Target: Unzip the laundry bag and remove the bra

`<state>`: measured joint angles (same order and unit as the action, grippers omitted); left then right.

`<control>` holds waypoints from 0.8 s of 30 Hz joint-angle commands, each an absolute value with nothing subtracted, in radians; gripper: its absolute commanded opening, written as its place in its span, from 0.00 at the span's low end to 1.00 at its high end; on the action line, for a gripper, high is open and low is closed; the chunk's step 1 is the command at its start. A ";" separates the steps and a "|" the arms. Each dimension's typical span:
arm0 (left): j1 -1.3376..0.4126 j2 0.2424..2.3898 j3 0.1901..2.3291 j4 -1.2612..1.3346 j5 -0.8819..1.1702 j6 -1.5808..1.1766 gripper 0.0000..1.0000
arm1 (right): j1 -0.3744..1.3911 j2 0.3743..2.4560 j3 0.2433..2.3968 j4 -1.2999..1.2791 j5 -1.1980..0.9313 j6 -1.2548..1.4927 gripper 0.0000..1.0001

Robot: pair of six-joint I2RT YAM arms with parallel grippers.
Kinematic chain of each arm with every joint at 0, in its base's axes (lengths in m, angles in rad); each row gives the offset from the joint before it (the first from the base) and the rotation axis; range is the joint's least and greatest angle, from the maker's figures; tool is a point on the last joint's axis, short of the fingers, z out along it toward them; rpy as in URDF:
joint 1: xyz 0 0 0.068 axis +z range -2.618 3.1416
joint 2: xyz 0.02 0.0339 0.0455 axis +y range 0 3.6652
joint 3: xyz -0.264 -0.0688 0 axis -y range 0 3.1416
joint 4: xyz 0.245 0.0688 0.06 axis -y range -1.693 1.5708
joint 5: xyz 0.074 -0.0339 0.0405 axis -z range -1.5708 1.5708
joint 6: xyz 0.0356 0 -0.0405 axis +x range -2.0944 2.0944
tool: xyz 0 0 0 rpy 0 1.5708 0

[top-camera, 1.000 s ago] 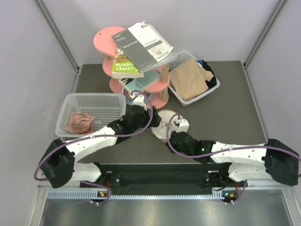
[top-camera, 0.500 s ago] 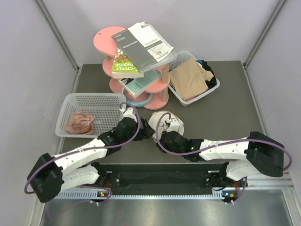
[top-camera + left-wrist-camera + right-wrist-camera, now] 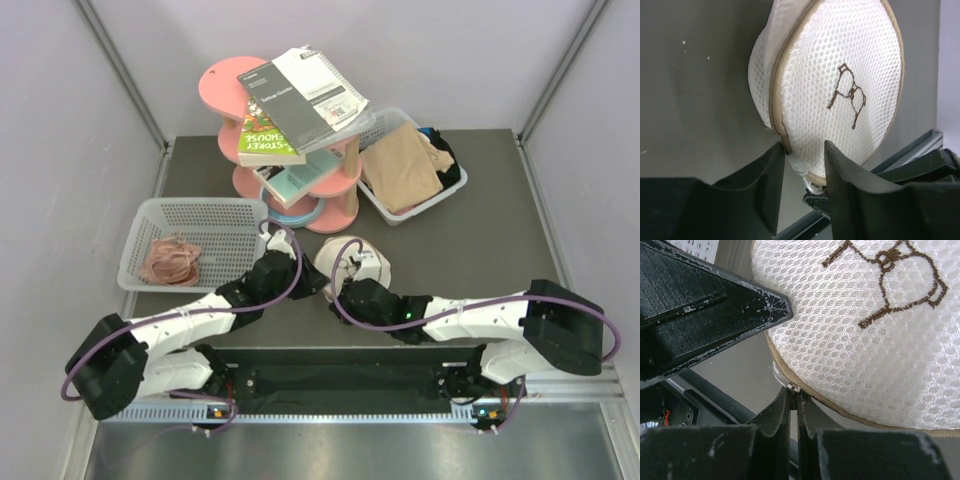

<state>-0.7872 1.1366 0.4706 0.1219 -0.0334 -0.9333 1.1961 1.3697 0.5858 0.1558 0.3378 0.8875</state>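
Mesh laundry bag (image 3: 840,75) near basket (image 3: 225,225) — right tool (image 3: 794,391) clamped on zip-pull (image 3: 795,387), left tool (image 3: 802,150) unclear.

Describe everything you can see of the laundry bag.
The laundry bag is a round, puffy cream-white mesh pouch with tan trim, a tan zipper along its side, closed where visible, and a brown bra outline on its face. It stands tilted on edge over the dark table. The right hand pinches its rim at the zipper; the left hand straddles its lower edge.

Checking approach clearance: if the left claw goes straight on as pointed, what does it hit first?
The laundry bag: its zipped rim sits between the left claw's fingers; whether touching, unclear.
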 commanded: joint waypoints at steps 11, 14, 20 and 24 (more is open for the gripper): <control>-0.788 1.131 0.451 0.210 -0.032 -0.947 0.00 | 1.216 1.359 0.607 0.183 0.342 0.911 0.00; -0.788 1.117 0.459 0.189 -0.052 -0.927 0.00 | 1.218 1.347 0.606 0.164 0.351 0.913 0.00; -0.787 1.086 0.482 0.130 -0.104 -0.891 0.00 | 1.216 1.296 0.574 0.112 0.388 0.930 0.00; -0.787 1.071 0.482 0.114 -0.129 -0.885 0.00 | 1.215 1.258 0.549 0.081 0.414 0.940 0.00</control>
